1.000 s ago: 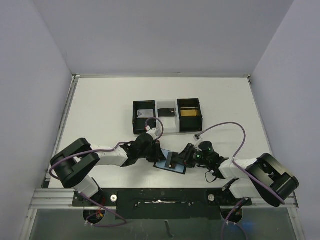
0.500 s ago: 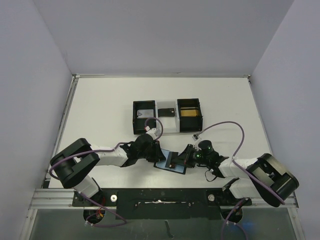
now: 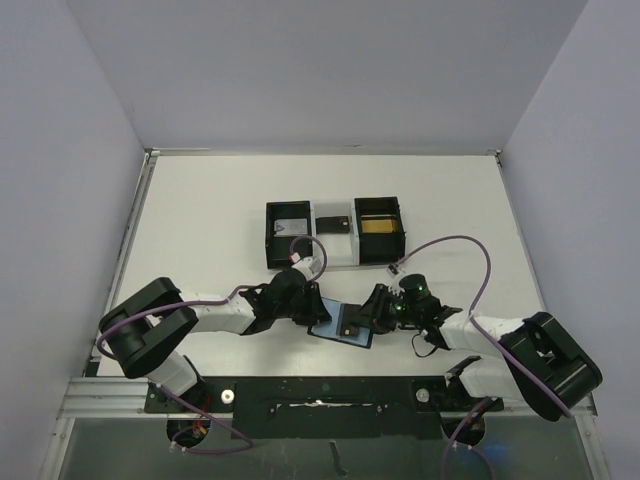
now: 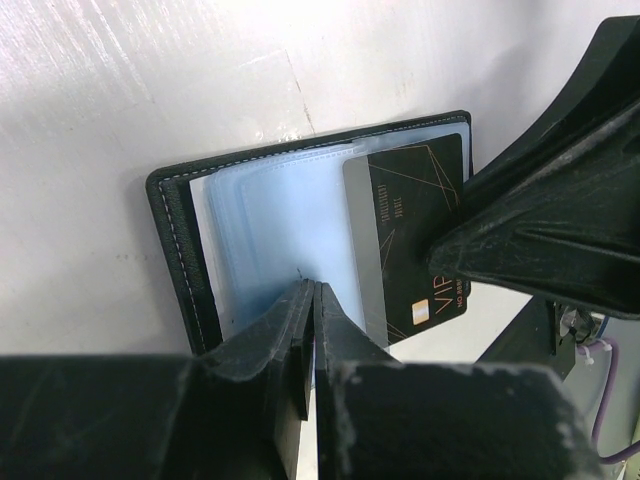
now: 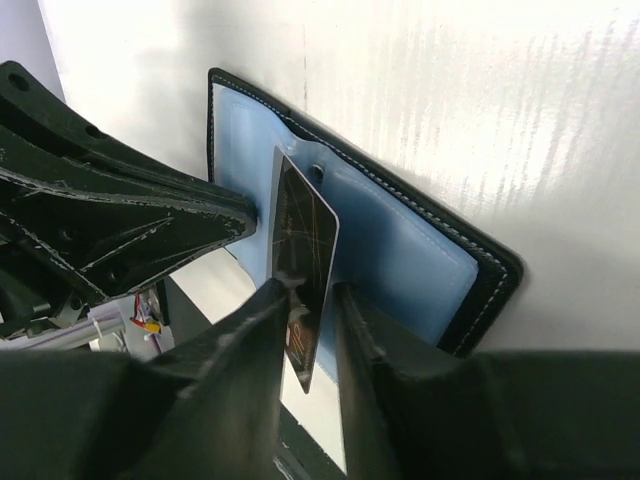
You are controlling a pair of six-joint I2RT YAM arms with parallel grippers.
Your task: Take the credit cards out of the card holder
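Holder open flat, dark card partway out

The holder (image 3: 350,333) lies open on the table (image 3: 200,220) between the two arms. The left gripper (image 4: 312,292) is closed, its tips on the blue pocket (image 4: 270,220). The right gripper (image 5: 310,292) has its jaws slightly apart on either side of a black card (image 5: 305,245), which stands tilted and half out of the holder; whether they pinch it I cannot tell
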